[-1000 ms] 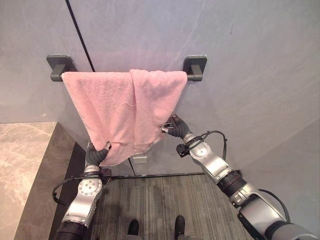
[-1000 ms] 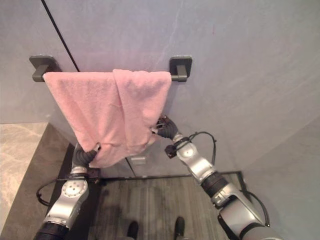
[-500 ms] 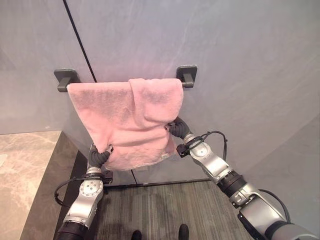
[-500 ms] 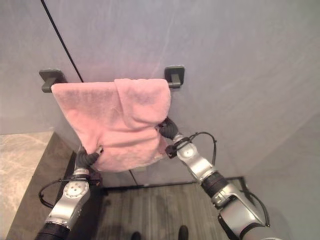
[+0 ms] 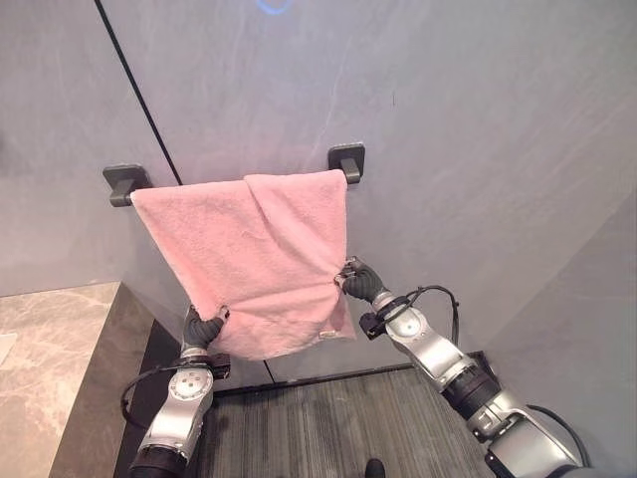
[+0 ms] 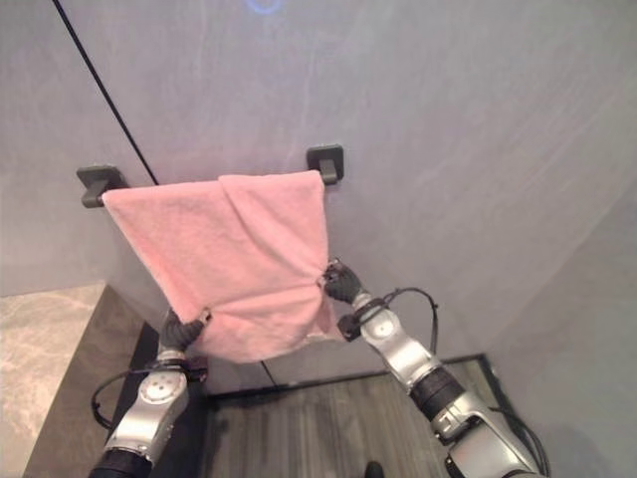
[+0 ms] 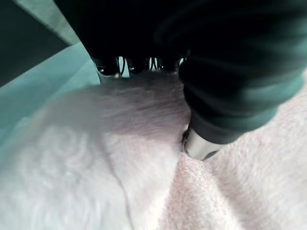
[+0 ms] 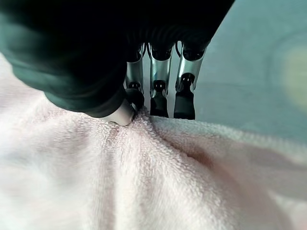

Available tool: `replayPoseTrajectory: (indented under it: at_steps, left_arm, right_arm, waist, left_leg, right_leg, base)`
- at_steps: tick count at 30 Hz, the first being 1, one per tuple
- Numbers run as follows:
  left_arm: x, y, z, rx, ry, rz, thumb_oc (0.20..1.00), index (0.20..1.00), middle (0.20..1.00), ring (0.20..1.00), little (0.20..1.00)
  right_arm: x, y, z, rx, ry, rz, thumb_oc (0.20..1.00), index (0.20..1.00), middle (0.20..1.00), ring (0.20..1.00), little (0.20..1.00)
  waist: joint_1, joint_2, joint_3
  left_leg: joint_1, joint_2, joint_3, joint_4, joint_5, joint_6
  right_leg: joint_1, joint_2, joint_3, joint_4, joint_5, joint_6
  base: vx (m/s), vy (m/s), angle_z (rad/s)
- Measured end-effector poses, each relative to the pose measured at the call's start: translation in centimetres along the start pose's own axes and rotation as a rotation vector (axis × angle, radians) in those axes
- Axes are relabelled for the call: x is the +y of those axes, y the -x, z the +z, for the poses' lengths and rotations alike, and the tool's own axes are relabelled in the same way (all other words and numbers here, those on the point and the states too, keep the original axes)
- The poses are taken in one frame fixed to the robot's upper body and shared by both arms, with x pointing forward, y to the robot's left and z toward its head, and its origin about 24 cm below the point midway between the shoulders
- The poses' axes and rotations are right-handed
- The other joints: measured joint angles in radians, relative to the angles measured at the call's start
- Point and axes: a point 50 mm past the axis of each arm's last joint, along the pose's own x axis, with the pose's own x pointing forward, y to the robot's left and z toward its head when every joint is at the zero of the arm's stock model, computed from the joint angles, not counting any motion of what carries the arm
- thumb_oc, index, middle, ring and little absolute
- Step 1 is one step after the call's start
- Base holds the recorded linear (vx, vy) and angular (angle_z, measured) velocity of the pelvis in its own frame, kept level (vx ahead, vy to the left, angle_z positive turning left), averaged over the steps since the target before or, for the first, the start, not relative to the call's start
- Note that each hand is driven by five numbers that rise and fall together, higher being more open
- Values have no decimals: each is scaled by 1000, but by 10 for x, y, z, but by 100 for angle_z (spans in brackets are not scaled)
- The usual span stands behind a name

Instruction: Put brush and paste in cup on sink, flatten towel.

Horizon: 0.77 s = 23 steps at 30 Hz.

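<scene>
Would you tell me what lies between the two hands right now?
The pink towel: its lower part stretches between the left hand and right hand, each pinching an edge, as both eye views show.

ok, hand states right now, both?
Left hand: shut on the pink towel, pinching its lower left corner.
Right hand: shut on the towel's right edge.

A wall-mounted dark towel bar (image 5: 124, 182) carries the draped pink towel (image 5: 249, 259).
</scene>
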Motion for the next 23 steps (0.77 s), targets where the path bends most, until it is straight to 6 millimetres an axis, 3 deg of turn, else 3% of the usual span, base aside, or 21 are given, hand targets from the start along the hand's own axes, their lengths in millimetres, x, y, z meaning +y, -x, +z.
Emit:
replayPoseTrajectory:
  at_steps: [1,2,3,4,5,6,7,12,16,17,18,20,22,23]
  left_arm:
    - [0,-1,-3,13,-19,9,200,200,200,200,200]
    - [1,-1,1,-5,-19,27,200,200,200,200,200]
    - [1,-1,1,-3,-20,30,200,200,200,200,200]
    - [2,1,0,-1,-21,32,222,222,222,222,222]
    - [2,2,-2,4,-22,34,485,485,485,485,485]
    - [3,2,-3,8,-24,37,934,934,934,934,934]
    - [3,3,-5,13,-26,41,1000,1000,1000,1000,1000]
    - [10,5,-30,122,-106,81,1000,1000,1000,1000,1000]
    - [17,15,-65,264,-203,88,1000,1000,1000,1000,1000]
    - [21,20,-79,325,-244,93,1000,1000,1000,1000,1000]
    - [30,32,-105,453,-301,105,1000,1000,1000,1000,1000]
    - [35,43,-121,534,-334,107,1000,1000,1000,1000,1000]
    - [36,59,-148,686,-411,72,1000,1000,1000,1000,1000]
    - [33,79,-165,795,-425,29,1000,1000,1000,1000,1000]
  right_arm:
    - [3,-1,-1,6,-6,3,200,200,200,200,200]
    - [4,-1,-2,12,-10,3,307,307,307,307,307]
    - [4,-1,-2,12,-10,3,485,485,485,485,485]
    - [5,-1,-2,13,-12,3,589,589,589,589,589]
    - [5,-1,-3,13,-11,3,1000,1000,1000,1000,1000]
    - [4,-1,-3,15,-10,2,1000,1000,1000,1000,1000]
    - [4,-1,-5,23,-9,-2,1000,1000,1000,1000,1000]
    - [-1,1,-18,74,14,-36,1000,1000,1000,1000,1000]
    - [-5,16,-46,165,8,-87,1000,1000,1000,1000,1000]
    - [-5,24,-60,219,10,-97,1000,1000,1000,1000,1000]
    - [-4,43,-89,334,20,-110,1000,1000,1000,1000,1000]
    - [-3,62,-116,453,28,-113,1000,1000,1000,1000,1000]
    - [-1,94,-159,653,52,-136,1000,1000,1000,1000,1000]
    - [1,138,-193,878,90,-127,1000,1000,1000,1000,1000]
  waist:
    - [-1,-3,-1]
    - [0,-4,-2]
    - [1,-4,-2]
    - [0,-4,-2]
    - [-1,-5,-2]
    - [0,-5,-2]
    - [-1,-5,-2]
    - [-2,-8,0]
    - [-5,-18,0]
    - [-8,-21,1]
    - [-16,-25,4]
    - [-30,-30,7]
    - [-31,-30,4]
    - [-37,-27,3]
  left_leg:
    - [0,0,0,0,0,0]
    - [0,-1,0,0,0,0]
    - [0,-1,0,0,0,0]
    - [1,-1,-1,0,-1,1]
    - [2,-1,-1,0,-1,0]
    - [1,-1,-2,0,-1,0]
    - [2,-1,-2,0,-1,0]
    - [3,0,-3,0,-1,0]
    - [1,0,-5,0,-1,0]
    - [0,0,-5,0,-1,0]
    - [-2,-1,-5,0,-2,0]
    - [-7,-1,-3,0,-3,0]
    - [-6,-2,-2,0,-3,-1]
    - [-18,-6,-1,0,-6,2]
  right_leg:
    - [0,0,0,0,0,0]
    - [1,-1,-1,0,0,0]
    - [2,-1,-1,0,0,0]
    - [3,-1,-1,0,0,0]
    - [3,-1,-2,0,0,0]
    - [3,-1,-2,0,0,0]
    - [4,-1,-3,0,-1,0]
    - [6,-1,-4,0,-1,0]
    - [5,-1,-6,0,-3,0]
    - [4,-1,-6,0,-3,0]
    - [1,-2,-7,0,-4,0]
    - [-5,-2,-5,0,-4,0]
    - [-4,-4,-6,0,-6,2]
    - [-17,-9,-5,0,-7,3]
  base:
    - [0,0,0]
    - [0,0,0]
    - [0,0,0]
    - [0,0,0]
    - [0,0,0]
    - [0,0,0]
    - [0,0,0]
    - [0,0,0]
    - [-17,-3,1]
    - [-51,9,1]
    - [-57,13,-1]
    - [-44,11,-1]
    - [0,0,0]
    - [-36,6,-3]
